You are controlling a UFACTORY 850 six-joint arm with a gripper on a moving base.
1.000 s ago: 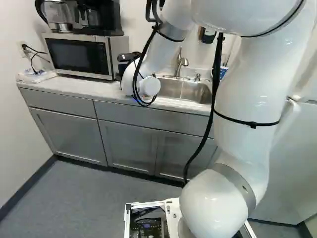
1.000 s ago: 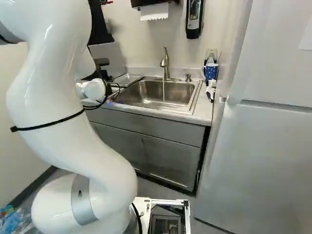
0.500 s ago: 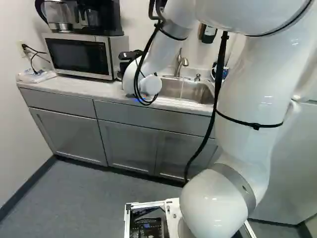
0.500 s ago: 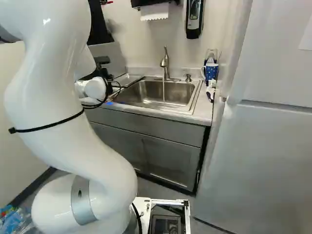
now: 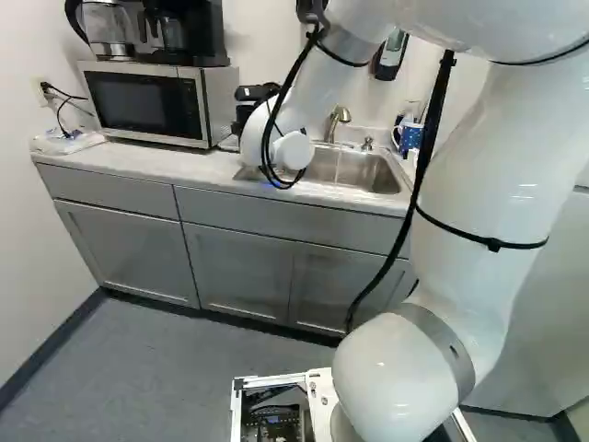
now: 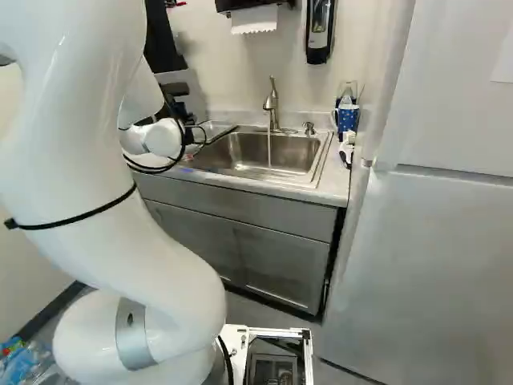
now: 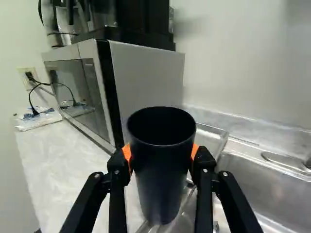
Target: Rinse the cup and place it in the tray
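Wrist view — counter (image 7: 63,160) holds microwave (image 7: 146,77), tray (image 7: 210,138).

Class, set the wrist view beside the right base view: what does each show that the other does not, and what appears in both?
Only the wrist view: the open mouth of the dark cylindrical cup, gripped between the orange pads of the black two-fingered pincer; the silver microwave's dark glass front; the pale wall outlet.

Only the right base view: the blue mug with white spots; the thin stream of water; the tall white refrigerator.

Both: the rectangular steel sink and the shallow metal tray beside it.
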